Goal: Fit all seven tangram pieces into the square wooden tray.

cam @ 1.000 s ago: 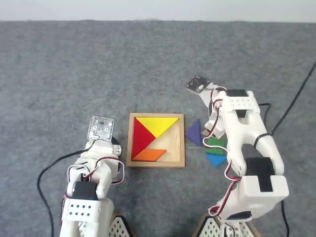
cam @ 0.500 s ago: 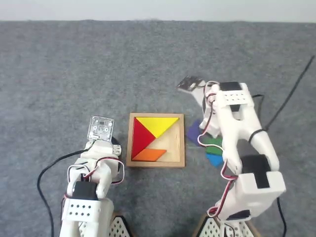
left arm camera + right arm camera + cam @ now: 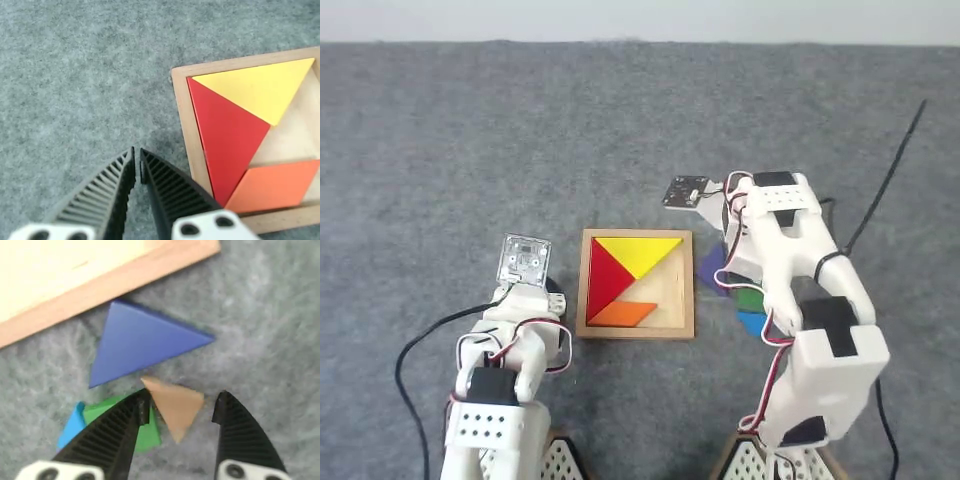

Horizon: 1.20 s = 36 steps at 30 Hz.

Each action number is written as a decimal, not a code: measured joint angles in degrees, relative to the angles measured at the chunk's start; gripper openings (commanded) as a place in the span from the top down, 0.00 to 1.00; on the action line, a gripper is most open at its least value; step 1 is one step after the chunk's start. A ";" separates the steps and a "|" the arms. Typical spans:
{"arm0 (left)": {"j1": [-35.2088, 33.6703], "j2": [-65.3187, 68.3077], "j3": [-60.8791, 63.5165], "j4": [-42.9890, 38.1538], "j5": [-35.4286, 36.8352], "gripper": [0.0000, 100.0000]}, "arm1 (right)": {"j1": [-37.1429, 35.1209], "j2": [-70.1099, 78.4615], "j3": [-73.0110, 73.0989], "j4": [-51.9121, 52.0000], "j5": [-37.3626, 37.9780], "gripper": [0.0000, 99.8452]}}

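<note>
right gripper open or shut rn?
Open. The right gripper has its jaws standing apart, one on either side of the tan triangle.

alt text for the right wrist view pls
The open right gripper brackets a tan triangle on the grey felt. A larger blue triangle lies between it and the wooden tray; a green piece and a light blue piece sit beside the tan one.

L claw [image 3: 137, 153] shut, near base; R claw [image 3: 183, 405] open, far fwd, pointing down.
</note>
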 measured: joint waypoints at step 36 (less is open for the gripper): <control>0.00 0.00 0.00 0.00 0.00 0.99 | 0.44 1.49 -17.05 16.09 -13.45 0.94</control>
